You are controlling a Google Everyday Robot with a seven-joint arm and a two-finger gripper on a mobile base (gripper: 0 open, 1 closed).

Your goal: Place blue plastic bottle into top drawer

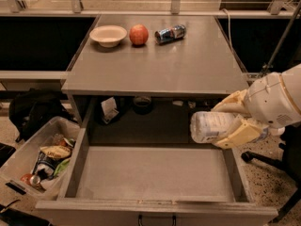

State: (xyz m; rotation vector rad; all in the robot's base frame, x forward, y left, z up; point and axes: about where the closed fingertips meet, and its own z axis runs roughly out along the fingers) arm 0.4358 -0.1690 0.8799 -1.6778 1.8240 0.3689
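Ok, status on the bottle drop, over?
Gripper shut on blue plastic bottle, held sideways above the right wall of the open top drawer. Not yet inside. Nothing blocking the drop.

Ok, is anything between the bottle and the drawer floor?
Nothing visible. The pincer holds the bottle sideways above the right side of the open drawer, whose floor shows bare. Only the drawer's right wall sits close beneath the bottle.
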